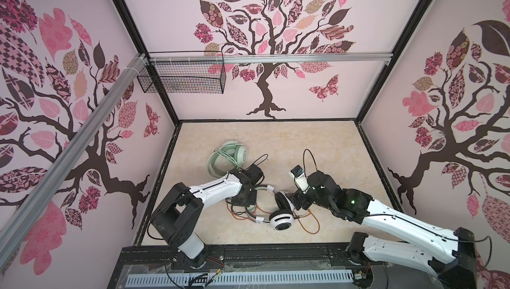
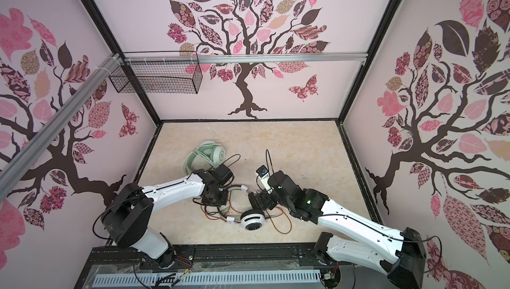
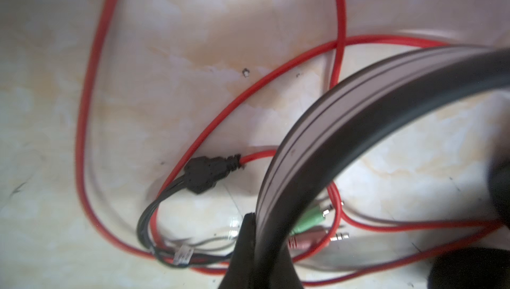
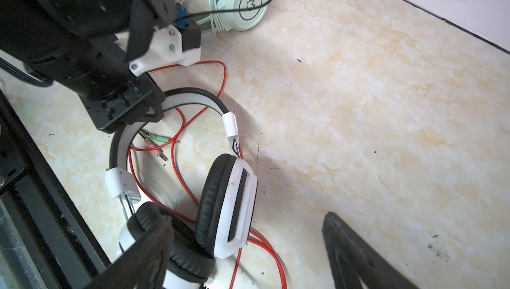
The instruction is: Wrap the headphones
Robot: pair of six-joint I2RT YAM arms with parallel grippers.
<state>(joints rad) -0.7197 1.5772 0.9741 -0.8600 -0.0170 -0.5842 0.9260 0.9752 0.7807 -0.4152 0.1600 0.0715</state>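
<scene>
Left end effector: mine, clamped on the white-and-black headset band, desk 6 o'clock. Right end effector: jaws spread wide beside its earcups. Mint-green headset: 11 o'clock.

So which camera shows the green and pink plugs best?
The right wrist view: both plugs lie clear and sharp inside the headband's arc. The left wrist view shows them blurred, half hidden behind the headband. In both top views they are too small to make out.

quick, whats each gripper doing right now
left gripper: closed on the headband of the white-and-black headset
right gripper: open, holding nothing
</scene>
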